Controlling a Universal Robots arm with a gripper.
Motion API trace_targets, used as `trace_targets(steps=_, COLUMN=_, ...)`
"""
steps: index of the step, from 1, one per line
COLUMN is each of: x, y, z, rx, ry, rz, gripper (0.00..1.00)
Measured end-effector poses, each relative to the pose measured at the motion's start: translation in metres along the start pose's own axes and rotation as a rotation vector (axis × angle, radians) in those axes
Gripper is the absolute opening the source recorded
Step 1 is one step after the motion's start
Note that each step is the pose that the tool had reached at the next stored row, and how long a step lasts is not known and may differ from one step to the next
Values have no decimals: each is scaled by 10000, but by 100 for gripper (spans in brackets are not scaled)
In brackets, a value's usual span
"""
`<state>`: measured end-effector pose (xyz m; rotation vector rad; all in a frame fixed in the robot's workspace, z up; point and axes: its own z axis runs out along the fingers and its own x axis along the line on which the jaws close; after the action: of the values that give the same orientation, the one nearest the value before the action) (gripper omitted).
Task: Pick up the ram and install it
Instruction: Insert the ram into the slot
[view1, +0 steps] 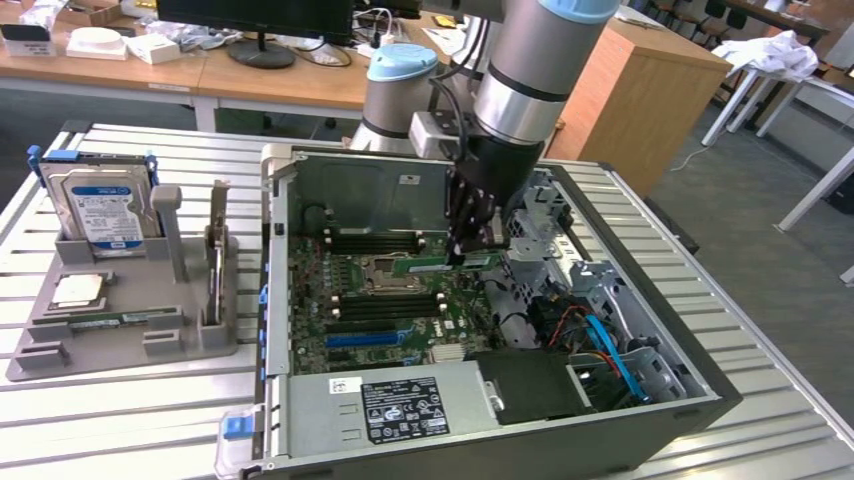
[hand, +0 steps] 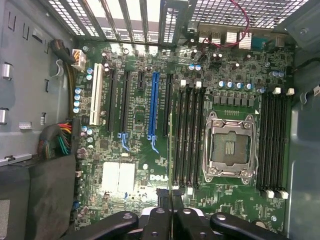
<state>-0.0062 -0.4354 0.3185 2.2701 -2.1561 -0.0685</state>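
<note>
My gripper (view1: 469, 254) hangs inside the open computer case (view1: 674, 395), over the motherboard (view1: 350, 318). It is shut on the ram (view1: 486, 263), a narrow green stick that juts out mostly towards the exterior view's left, just above the processor socket (view1: 387, 268). In the wrist view the black fingers (hand: 161, 216) press together on the ram's thin edge (hand: 172, 194). Below them lie a bank of long black memory slots (hand: 187, 135), the open socket (hand: 230, 147) and a second bank of slots (hand: 274, 145).
A grey holder tray (view1: 40, 360) on the exterior view's left carries a hard drive (view1: 104, 205), a silver processor chip (view1: 78, 290), another green stick (view1: 123, 320) and an upright expansion card (view1: 218, 250). Drive cages and cables (view1: 594, 330) crowd the case's right side.
</note>
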Motion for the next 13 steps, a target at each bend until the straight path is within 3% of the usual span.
trace_targets(steps=13, x=1, y=-1, z=39, rx=0, ry=0, rz=0, gripper=12)
